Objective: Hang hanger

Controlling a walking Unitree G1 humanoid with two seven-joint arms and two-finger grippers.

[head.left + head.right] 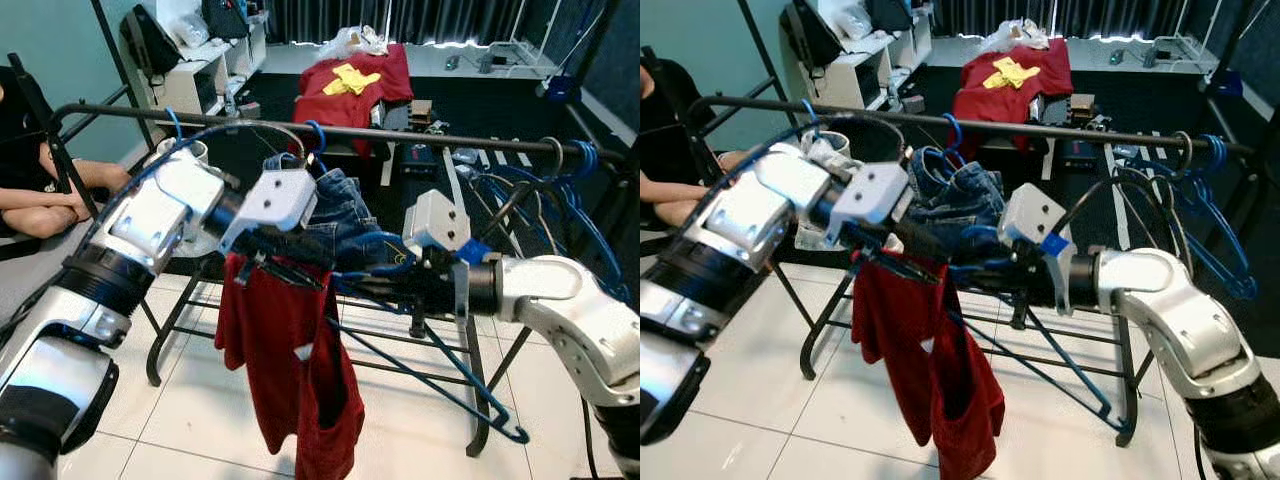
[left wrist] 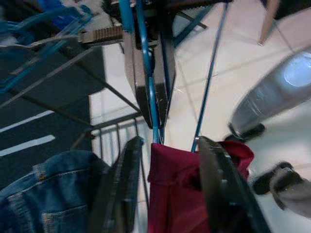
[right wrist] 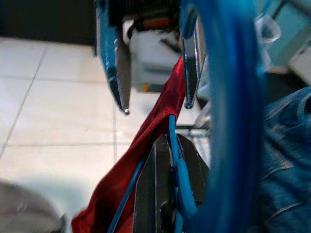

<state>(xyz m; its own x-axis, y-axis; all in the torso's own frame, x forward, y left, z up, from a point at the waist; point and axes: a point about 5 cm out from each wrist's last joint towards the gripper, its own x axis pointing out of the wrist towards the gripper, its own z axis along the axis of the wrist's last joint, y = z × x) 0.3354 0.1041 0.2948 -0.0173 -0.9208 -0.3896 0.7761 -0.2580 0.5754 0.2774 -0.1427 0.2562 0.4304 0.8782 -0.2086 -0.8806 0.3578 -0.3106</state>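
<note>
A blue wire hanger (image 1: 430,375) carries a dark red garment (image 1: 290,370) in front of the black rail (image 1: 400,133) of the clothes rack. My right gripper (image 3: 170,143) reaches in from the right and is shut on the hanger's wire near its neck. From the left comes my left gripper (image 2: 170,145). Its fingers (image 2: 121,184) stand open on either side of the garment's top edge, tip to tip with the right gripper. A pair of jeans (image 1: 340,210) hangs on the rail just behind both grippers.
Several empty blue hangers (image 1: 580,160) hang at the rail's right end. A person (image 1: 30,190) sits at the far left. A white shelf (image 1: 200,70) and a red cloth (image 1: 350,80) lie beyond the rack. White tiled floor (image 1: 200,420) spreads below.
</note>
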